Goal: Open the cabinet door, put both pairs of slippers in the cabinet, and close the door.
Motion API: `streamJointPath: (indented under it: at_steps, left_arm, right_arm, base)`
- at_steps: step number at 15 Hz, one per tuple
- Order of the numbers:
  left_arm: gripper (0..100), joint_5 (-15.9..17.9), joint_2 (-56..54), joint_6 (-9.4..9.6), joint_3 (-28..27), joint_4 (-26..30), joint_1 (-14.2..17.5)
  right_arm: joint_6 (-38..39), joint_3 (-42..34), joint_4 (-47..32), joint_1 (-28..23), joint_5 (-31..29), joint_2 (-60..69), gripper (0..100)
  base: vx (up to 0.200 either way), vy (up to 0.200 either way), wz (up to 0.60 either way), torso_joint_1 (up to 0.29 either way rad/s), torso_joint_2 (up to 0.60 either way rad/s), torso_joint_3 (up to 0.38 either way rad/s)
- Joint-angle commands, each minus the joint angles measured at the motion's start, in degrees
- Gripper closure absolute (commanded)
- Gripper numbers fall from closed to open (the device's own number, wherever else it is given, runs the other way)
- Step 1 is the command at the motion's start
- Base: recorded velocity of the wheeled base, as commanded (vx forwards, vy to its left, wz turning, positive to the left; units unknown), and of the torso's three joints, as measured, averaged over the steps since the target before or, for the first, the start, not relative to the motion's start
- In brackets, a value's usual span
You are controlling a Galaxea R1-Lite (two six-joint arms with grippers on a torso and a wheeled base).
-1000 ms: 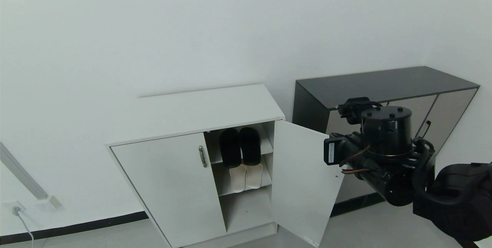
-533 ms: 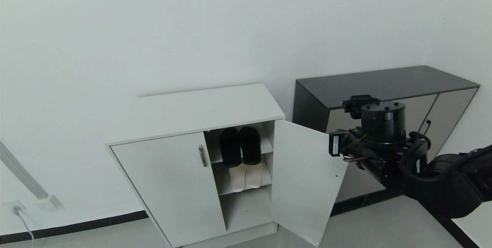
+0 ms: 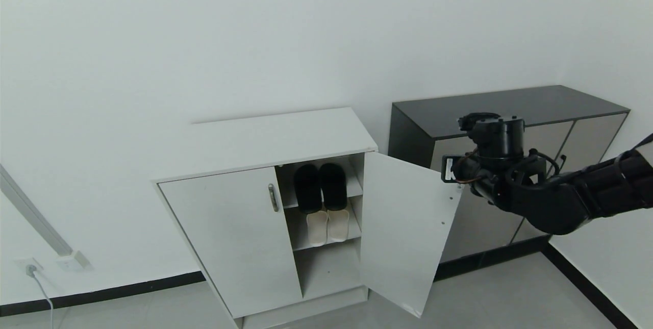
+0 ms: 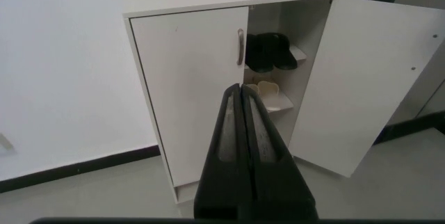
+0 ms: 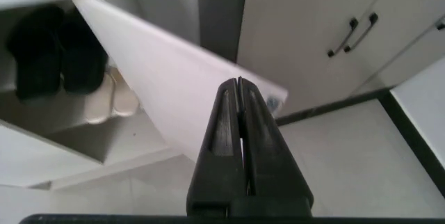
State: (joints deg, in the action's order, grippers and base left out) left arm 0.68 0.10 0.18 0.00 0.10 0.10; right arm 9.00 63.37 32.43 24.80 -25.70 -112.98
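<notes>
1. Right wrist view: the black two-fingered right gripper (image 5: 240, 88) is riding clenched on nothing, its arm stretching farther out this last second, now just beside the free edge of the open white flat-panel cabinet door (image 5: 160, 78).
2. The black left gripper (image 4: 240, 92) is hanging back, pressed shut, empty.
3. Inside the white wooden cabinet (image 3: 275, 135), the black slippers (image 3: 320, 186) are sitting above the cream slippers (image 3: 327, 224); only closing is remaining, I reckon.

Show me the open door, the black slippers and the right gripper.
open door (image 3: 403, 227), head view, middle of its inner face.
black slippers (image 3: 332, 186), head view, upper of the slipper nearer the door.
right gripper (image 5: 239, 88), right wrist view, between its shut fingertips.
</notes>
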Motion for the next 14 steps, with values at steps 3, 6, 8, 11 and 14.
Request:
streamJointPath:
  at_steps: [3, 6, 8, 11, 14]
  left_arm:
    - [100, 0.02, -0.01, -0.01, 0.00, -0.01, -0.01]
    - [100, 0.02, -0.01, -0.01, 0.00, -0.01, -0.01]
    - [100, 0.02, -0.01, -0.01, 0.00, -0.01, 0.08]
    - [100, 0.02, -0.01, -0.09, 0.00, -0.01, -0.01]
    - [100, 0.02, -0.01, -0.18, 0.00, -0.01, -0.01]
  right_arm:
    - [1.20, 8.79, -1.93, -5.28, 2.67, -8.66, 100]
    - [1.20, 12.48, -1.93, -8.36, 3.99, -12.79, 100]
    - [1.20, 12.92, -1.93, -8.80, 4.78, -13.93, 100]
    - [1.20, 13.45, -2.02, -8.98, 4.87, -15.07, 100]
    - [1.29, 13.54, -2.02, -8.98, 4.87, -15.87, 100]
  base:
    - [0.000, 0.000, 0.00, 0.000, 0.00, 0.000]
    - [0.000, 0.000, 0.00, 0.000, 0.00, 0.000]
    - [0.000, 0.000, 0.00, 0.000, 0.00, 0.000]
    - [0.000, 0.000, 0.00, 0.000, 0.00, 0.000]
    - [0.000, 0.000, 0.00, 0.000, 0.00, 0.000]
